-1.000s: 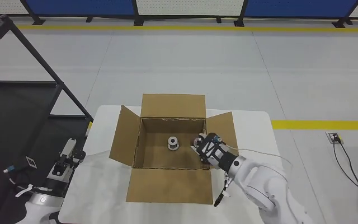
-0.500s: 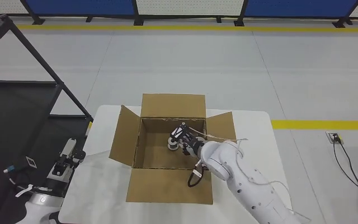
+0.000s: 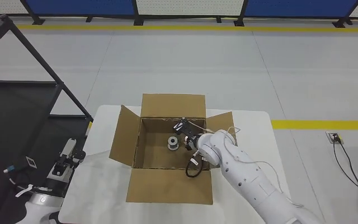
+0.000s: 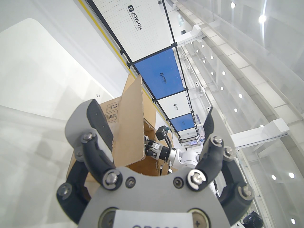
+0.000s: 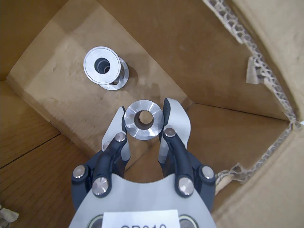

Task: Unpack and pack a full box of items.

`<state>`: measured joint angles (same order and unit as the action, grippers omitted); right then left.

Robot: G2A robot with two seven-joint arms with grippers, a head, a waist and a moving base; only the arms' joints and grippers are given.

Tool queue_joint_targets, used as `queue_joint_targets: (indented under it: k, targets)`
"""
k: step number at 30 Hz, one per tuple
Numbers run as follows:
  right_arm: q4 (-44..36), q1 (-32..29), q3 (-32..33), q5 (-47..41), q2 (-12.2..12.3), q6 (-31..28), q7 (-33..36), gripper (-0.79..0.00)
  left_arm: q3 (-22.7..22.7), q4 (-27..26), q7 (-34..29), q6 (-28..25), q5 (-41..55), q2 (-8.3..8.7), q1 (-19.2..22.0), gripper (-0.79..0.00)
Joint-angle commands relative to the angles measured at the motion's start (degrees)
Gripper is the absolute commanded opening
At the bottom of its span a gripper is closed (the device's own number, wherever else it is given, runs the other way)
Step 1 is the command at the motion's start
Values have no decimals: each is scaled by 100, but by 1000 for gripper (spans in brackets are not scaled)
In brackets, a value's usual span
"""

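Observation:
An open cardboard box (image 3: 173, 105) stands in the middle of the white table (image 3: 103, 173). On its floor stands a flanged metal spool (image 3: 173, 143) (image 5: 104, 69). My right gripper (image 3: 184, 130) (image 5: 144, 110) hangs inside the box just beside that spool, shut on a short metal ring with a centre hole (image 5: 144, 122). The ring is held above the box floor (image 5: 71, 91), apart from the spool. My left gripper (image 4: 152, 115) is open and holds nothing; it sits off the table's left side (image 3: 66, 161), pointing at the box's outer wall (image 4: 128, 124).
All four box flaps are folded outward; the right flap (image 3: 224, 126) has a torn corrugated edge (image 5: 239, 31). A black frame (image 3: 50, 95) stands left of the table. Bare table surface lies on both sides of the box.
My right arm swung from the box's right wall leftward into the box, carrying the metal ring to beside the spool. The left arm has not moved.

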<state>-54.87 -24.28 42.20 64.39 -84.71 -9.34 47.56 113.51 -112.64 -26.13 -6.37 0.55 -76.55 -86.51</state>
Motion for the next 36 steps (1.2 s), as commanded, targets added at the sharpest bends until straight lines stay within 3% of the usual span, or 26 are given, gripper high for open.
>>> queue_joint_targets:
  k: [1,4,15,27,36]
  targets:
    - [160,50,-81,-18,-57,-40,8,-696,0,0,0,0,0,0,0,0]
    - [354,109,-194,-23,-143,-80,8,-616,0,0,0,0,0,0,0,0]
    - [837,301,-312,-73,-358,-129,-91,-471,0,0,0,0,0,0,0,0]
    - [1018,378,-227,-66,-451,-210,-209,-459,0,0,0,0,0,0,0,0]
    - [233,20,180,177,-229,-374,-162,-428,0,0,0,0,0,0,0,0]
